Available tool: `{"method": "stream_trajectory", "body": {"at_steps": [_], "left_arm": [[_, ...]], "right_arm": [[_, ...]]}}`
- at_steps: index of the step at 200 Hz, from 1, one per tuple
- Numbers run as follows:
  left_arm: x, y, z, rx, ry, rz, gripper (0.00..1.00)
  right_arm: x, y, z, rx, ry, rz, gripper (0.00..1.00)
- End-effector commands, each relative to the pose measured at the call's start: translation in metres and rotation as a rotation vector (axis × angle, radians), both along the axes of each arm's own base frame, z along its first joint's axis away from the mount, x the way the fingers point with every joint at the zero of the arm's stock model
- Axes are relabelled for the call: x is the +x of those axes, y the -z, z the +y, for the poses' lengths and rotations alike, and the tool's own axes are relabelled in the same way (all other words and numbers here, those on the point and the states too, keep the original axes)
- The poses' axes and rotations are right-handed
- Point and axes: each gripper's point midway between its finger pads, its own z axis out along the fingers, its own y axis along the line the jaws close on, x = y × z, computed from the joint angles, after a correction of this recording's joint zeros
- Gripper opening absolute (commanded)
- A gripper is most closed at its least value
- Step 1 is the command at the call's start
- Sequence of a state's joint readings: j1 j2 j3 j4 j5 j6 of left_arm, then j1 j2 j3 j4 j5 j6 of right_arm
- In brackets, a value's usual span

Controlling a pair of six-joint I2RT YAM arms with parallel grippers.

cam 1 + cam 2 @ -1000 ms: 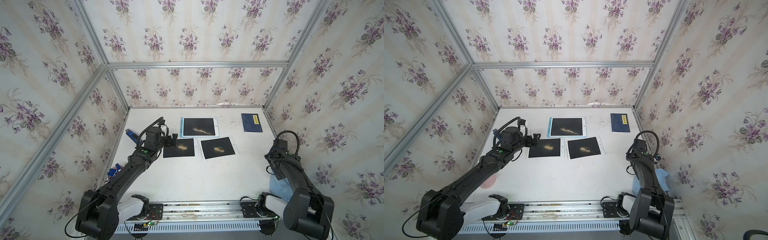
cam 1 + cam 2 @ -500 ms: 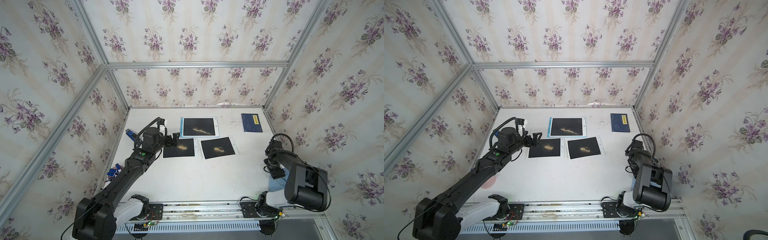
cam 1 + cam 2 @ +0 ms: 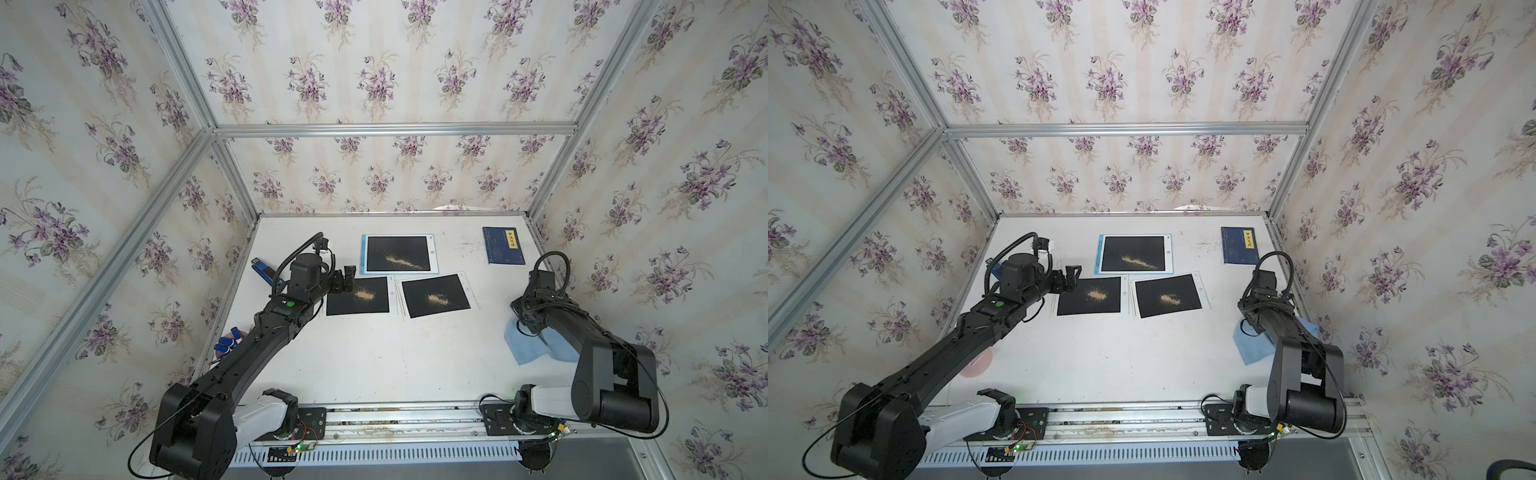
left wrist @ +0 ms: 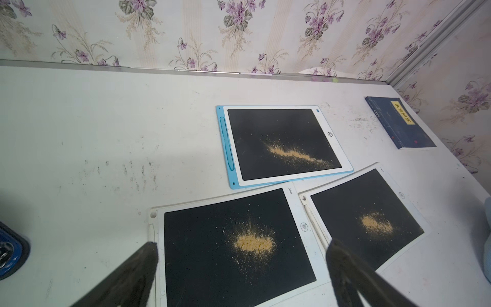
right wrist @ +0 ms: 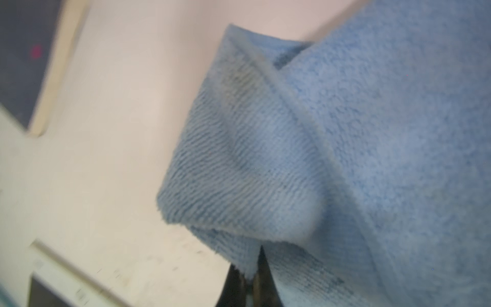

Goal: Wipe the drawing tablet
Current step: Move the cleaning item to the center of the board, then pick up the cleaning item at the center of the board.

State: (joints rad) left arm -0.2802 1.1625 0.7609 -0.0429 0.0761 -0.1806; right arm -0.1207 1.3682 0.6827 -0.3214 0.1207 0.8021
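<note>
This is a robot test booth in a lab, not a lived-in room. Flowered wallpaper (image 3: pixel 374 62) covers flat panels set into a bare aluminium frame (image 3: pixel 395 129) that boxes in a white counter (image 3: pixel 374 357). Two black robot arms (image 3: pixel 249 345) stand on a metal rail (image 3: pixel 395 420) along the counter's front edge, with an exposed circuit board (image 3: pixel 297 448) below it. Three drawing tablets (image 3: pixel 397 254) each carry a heap of tan powder (image 3: pixel 401 262).
</note>
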Motion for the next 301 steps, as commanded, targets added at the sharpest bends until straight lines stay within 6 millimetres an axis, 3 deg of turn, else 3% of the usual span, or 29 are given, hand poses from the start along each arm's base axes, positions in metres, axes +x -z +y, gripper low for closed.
{"method": "stream_trajectory", "body": {"at_steps": [1,40,43,54,62,87,107,124,172,267,301], "left_arm": [[0.001,0.002,0.011,0.018,-0.059,-0.011,1.0],[-0.002,0.005,0.011,0.001,-0.059,-0.012,1.0],[-0.002,0.005,0.011,0.002,-0.059,-0.012,1.0],[-0.002,0.006,0.011,0.002,-0.058,-0.01,1.0],[-0.003,0.006,0.011,0.0,-0.058,-0.01,1.0],[-0.003,0.004,0.01,-0.007,-0.051,-0.016,1.0],[-0.003,0.003,0.011,-0.008,-0.062,-0.019,1.0],[-0.003,0.002,0.011,-0.017,-0.061,-0.021,1.0],[-0.004,0.002,0.013,-0.017,-0.078,-0.021,1.0],[-0.005,0.003,0.015,-0.01,-0.086,-0.021,1.0],[-0.004,0.003,0.015,-0.011,-0.085,-0.019,1.0]], "right_arm": [[0.034,-0.018,0.029,-0.016,-0.168,-0.096,0.05],[0.039,-0.013,0.058,-0.001,-0.255,-0.111,0.11],[0.039,-0.013,0.061,0.007,-0.267,-0.116,0.16],[0.042,-0.015,0.07,0.03,-0.328,-0.155,0.49],[0.04,-0.018,0.072,0.029,-0.339,-0.172,0.66],[0.035,-0.038,0.077,-0.003,-0.403,-0.244,0.87],[0.028,-0.048,0.082,-0.045,-0.469,-0.252,0.87],[0.019,-0.046,0.086,-0.089,-0.498,-0.216,0.86],[0.0,-0.009,0.089,-0.158,-0.528,-0.076,0.8],[0.004,0.018,0.079,-0.234,-0.461,0.054,0.74],[0.003,0.024,0.071,-0.265,-0.416,0.091,0.63]]}}
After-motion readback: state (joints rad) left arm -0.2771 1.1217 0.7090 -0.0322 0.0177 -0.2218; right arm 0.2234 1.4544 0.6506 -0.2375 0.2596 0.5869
